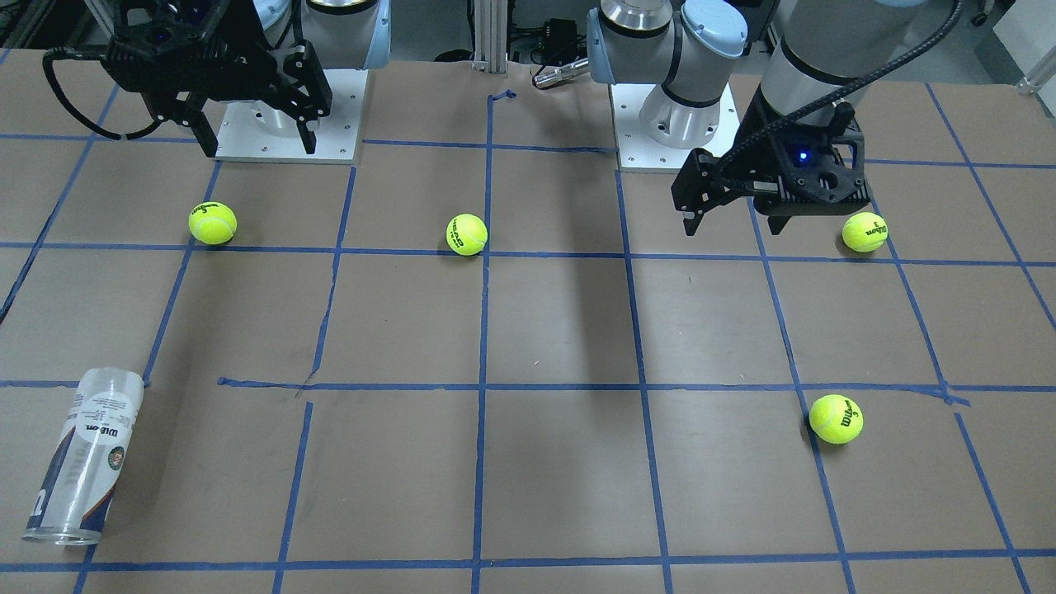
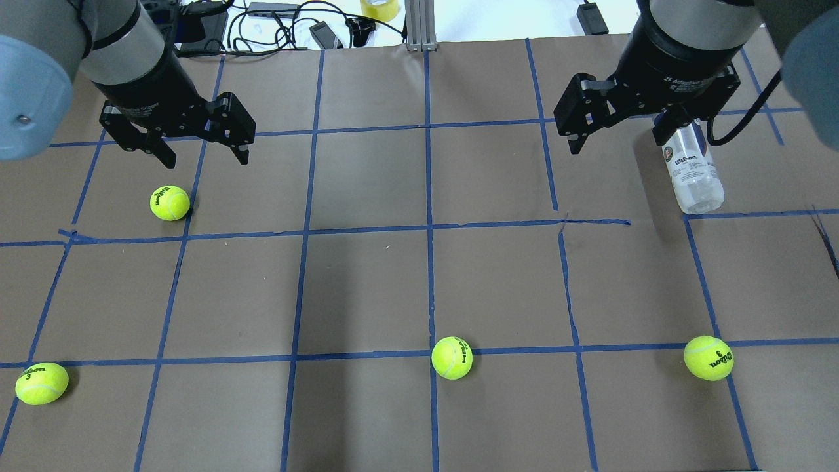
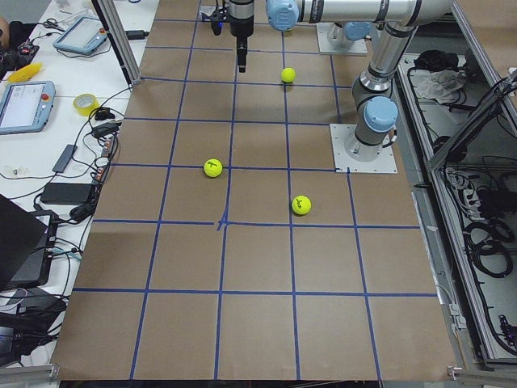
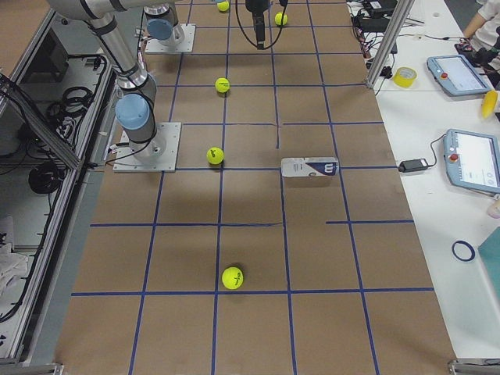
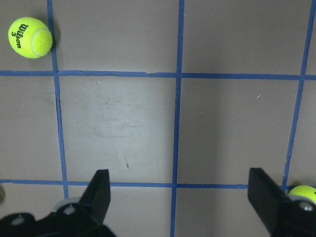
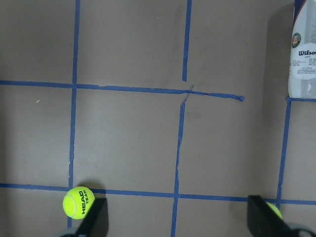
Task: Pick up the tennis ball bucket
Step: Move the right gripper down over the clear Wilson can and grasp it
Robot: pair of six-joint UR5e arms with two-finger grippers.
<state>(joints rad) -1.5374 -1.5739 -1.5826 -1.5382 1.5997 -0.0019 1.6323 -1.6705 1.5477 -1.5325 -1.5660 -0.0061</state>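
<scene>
Overhead, I see a tennis ball (image 2: 41, 383) at the lower left of the brown bench (image 2: 367, 288). At the upper left, the left claw (image 2: 205, 159) hovers with its fingers spread wide, and a second ball (image 2: 170, 202) sits just below it. A third ball (image 2: 451, 357) lies at bottom centre. At the upper right, the right claw (image 2: 618, 143) hangs equally wide. The tennis ball bucket (image 2: 695, 174) lies on its side just right of this claw, its far end hidden behind it. A fourth ball (image 2: 708, 358) rests at the lower right.

tennis ball bucket (image 1: 81, 459): clear, white-and-navy label | tennis balls (image 1: 213, 223): yellow-green | table (image 1: 561, 330): brown, blue grid
</scene>
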